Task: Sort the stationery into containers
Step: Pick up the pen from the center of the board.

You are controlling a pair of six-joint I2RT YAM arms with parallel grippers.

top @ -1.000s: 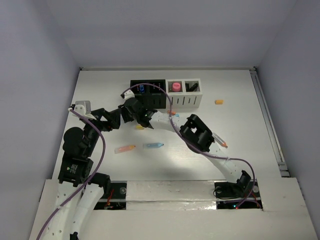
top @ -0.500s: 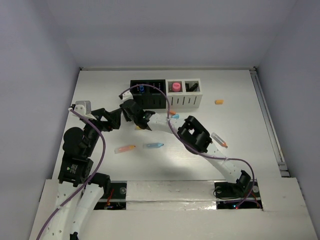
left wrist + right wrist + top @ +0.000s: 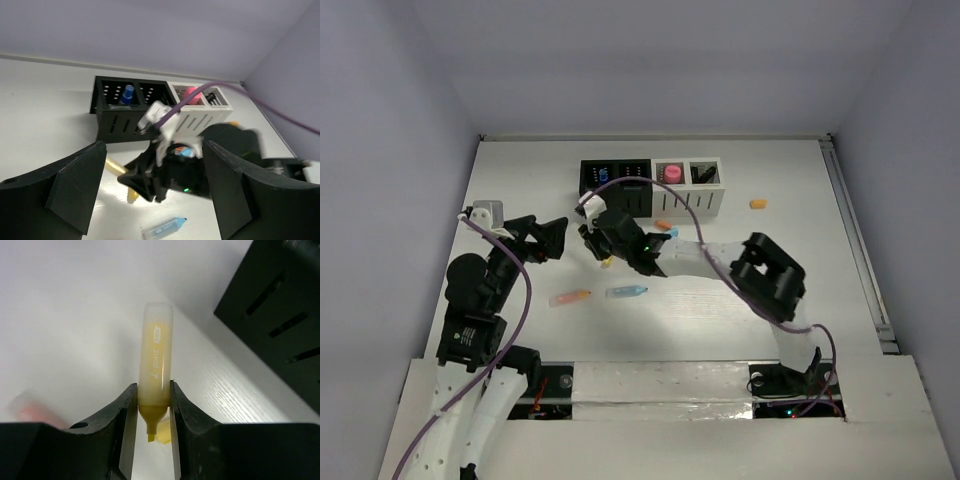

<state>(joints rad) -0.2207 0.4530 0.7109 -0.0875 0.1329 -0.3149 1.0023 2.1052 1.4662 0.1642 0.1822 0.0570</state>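
Four containers [image 3: 692, 202]; pink piece [image 3: 671, 173] (third cube)

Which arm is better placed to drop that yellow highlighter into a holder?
Right: the right end effector grips the yellow highlighter close to the black containers. The left end effector hangs open and empty nearby.

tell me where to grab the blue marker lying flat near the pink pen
Take the blue marker at mid-barrel, from straight above, closing across its narrow width. It lies flat, long axis left to right in the top view, with bare table on both long sides. The tapered tip would likely slip.
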